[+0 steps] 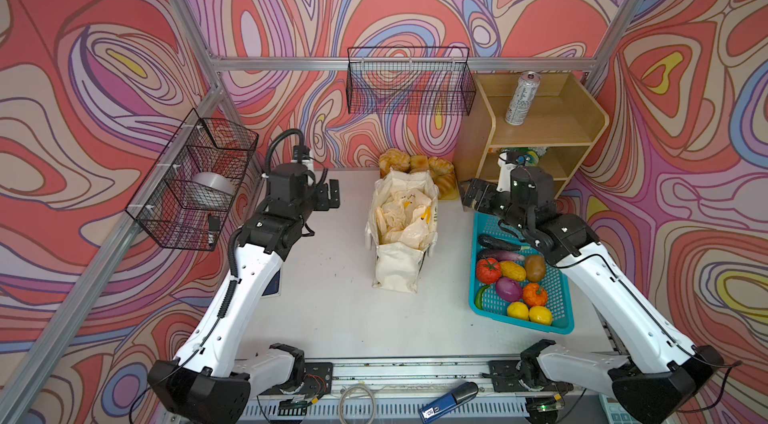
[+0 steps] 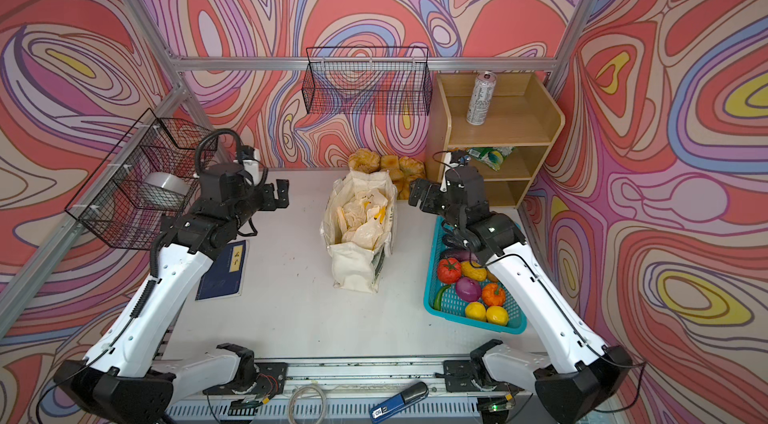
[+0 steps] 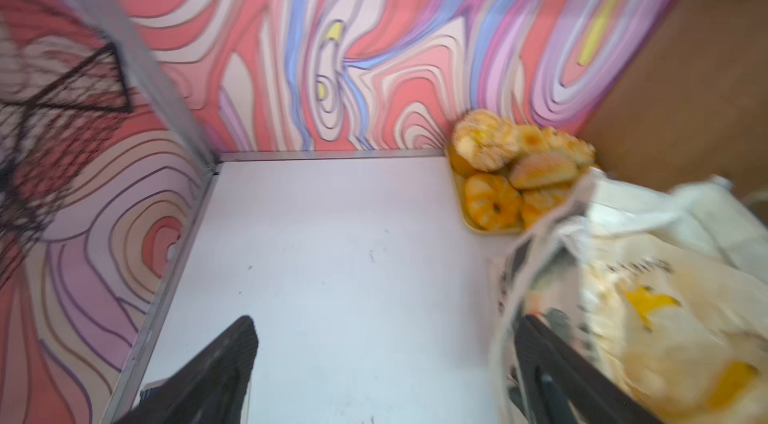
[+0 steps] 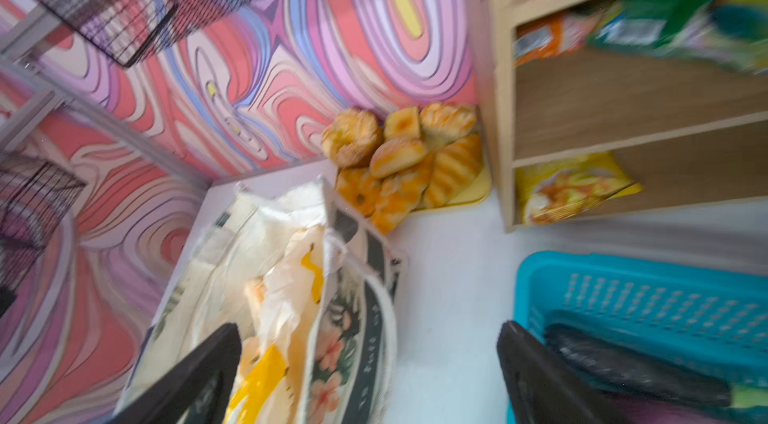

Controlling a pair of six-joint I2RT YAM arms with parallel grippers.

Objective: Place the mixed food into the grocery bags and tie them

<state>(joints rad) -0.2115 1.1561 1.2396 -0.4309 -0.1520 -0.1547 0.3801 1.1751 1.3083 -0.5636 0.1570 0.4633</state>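
The right claw [image 1: 473, 197] stood open and empty above the bench [image 1: 332, 310], between the cloth tote [image 1: 397, 268] and the teal basket [image 1: 562, 320]. The left claw [image 1: 331, 193], likewise open and empty, hung apart from the tote on its other side. The banana-print plastic bag [image 1: 409, 229] lay inside the tote. The cucumber [image 1: 496, 241] and lemons [image 1: 540, 315] lay in the basket. The drink can [image 1: 522, 99] stood upright on top of the wooden shelf [image 1: 557, 127], and the snack packet [image 2: 492, 155] lay one level below.
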